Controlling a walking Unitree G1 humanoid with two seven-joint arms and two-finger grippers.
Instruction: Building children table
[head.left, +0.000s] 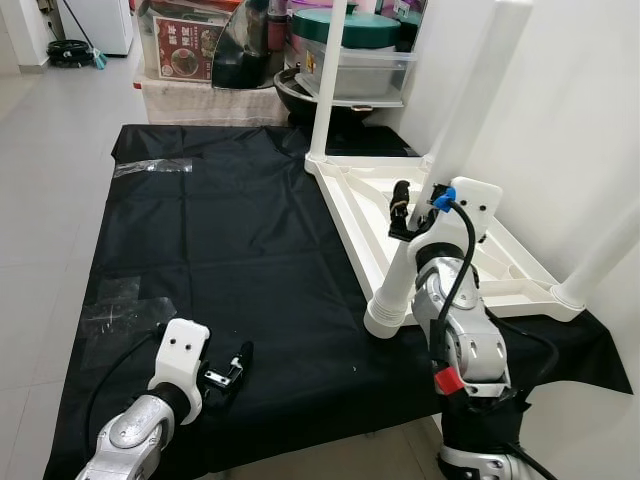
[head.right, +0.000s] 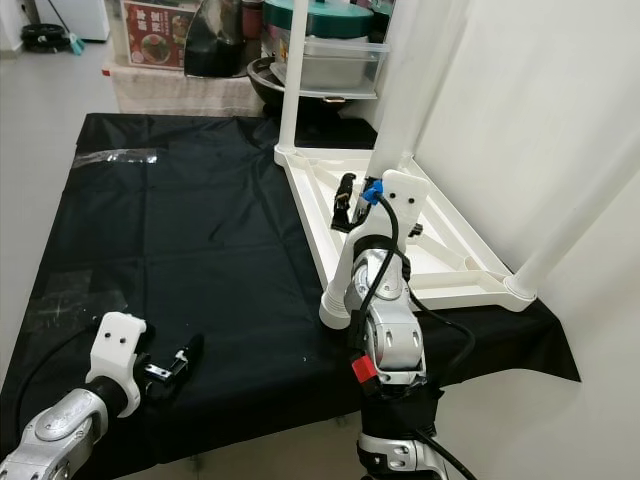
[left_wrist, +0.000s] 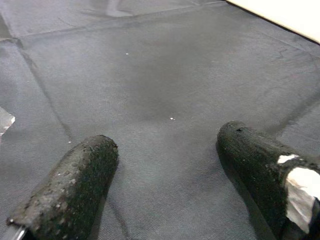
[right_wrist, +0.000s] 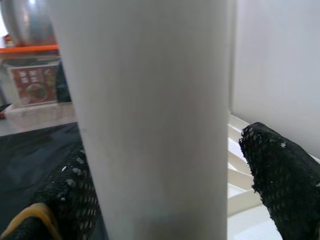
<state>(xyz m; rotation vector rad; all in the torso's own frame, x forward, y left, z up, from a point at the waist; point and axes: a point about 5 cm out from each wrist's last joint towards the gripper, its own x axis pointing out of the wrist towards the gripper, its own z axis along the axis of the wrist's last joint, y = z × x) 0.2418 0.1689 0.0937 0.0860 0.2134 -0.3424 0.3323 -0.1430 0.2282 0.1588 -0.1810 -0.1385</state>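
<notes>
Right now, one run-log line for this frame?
task: children's table build | tabletop: upside down on black cloth | right claw: around table leg, near corner | left claw: open, empty, on cloth

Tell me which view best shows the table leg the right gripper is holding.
The left eye view: the white leg shows with its flanged end at the white tabletop's corner, right gripper partway up. The right eye view matches. The right wrist view gives a close blank shaft between the fingers.

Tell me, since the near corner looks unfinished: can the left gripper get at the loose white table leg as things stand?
Probably not. The left gripper rests open on the black cloth, apart from the loose white table leg. The right gripper holds that leg partway up.
</notes>
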